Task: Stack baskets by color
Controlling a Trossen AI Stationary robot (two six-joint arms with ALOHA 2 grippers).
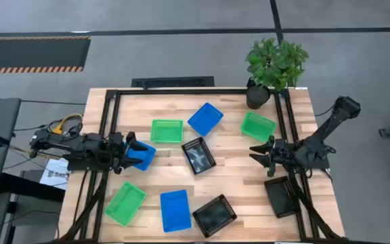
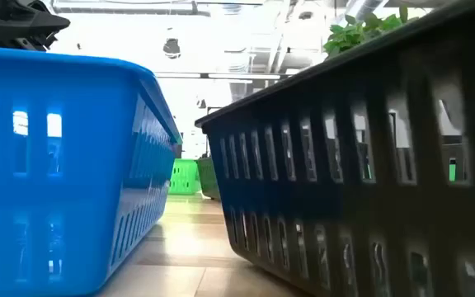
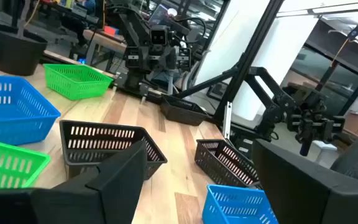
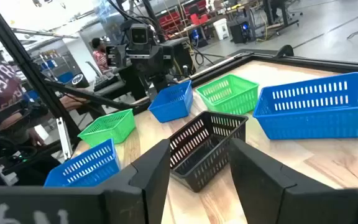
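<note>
Starting at the left edge: my left gripper [image 1: 133,150] sits high over the table, fingers spread, right at a blue basket [image 1: 143,155]. Whether it touches I can't tell, but I judge it's lined up there to take that one first. Below it a green basket [image 1: 124,203] and another blue basket [image 1: 175,209] lie apart, nothing stacked yet. Mid-table, a green basket [image 1: 166,131], a tilted blue basket [image 1: 205,119] and two black baskets [image 1: 198,155] [image 1: 214,215] are scattered; the upper black one crowds my path across. Further right, a green basket [image 1: 257,126] lies near the potted plant [image 1: 274,64]. My right gripper [image 1: 260,152] hangs spread and empty, a third black basket [image 1: 280,196] just beside its arm.
</note>
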